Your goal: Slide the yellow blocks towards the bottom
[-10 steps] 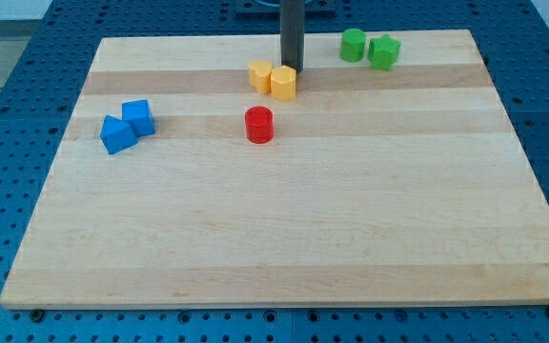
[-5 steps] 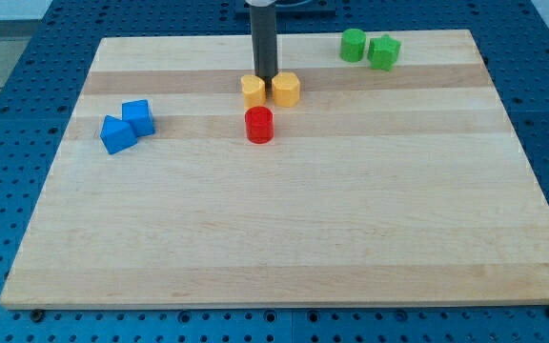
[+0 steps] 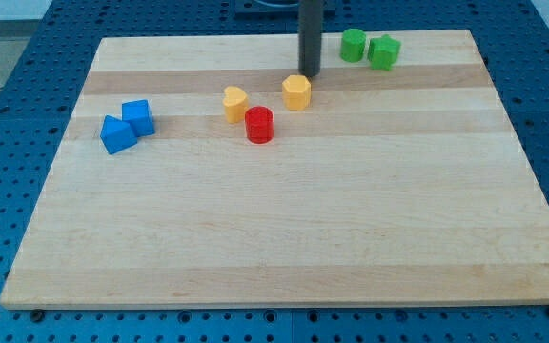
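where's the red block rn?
The red cylinder sits on the board's upper half, slightly left of centre in the view. It is just right of and below one yellow block, apparently touching it, with the other yellow block up-right.

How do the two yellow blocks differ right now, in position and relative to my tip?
The left yellow block sits lower and touches or nearly touches the red cylinder; the right yellow block stands apart from it. My tip is just behind the right one, well away from the left one. Both share colour and similar size.
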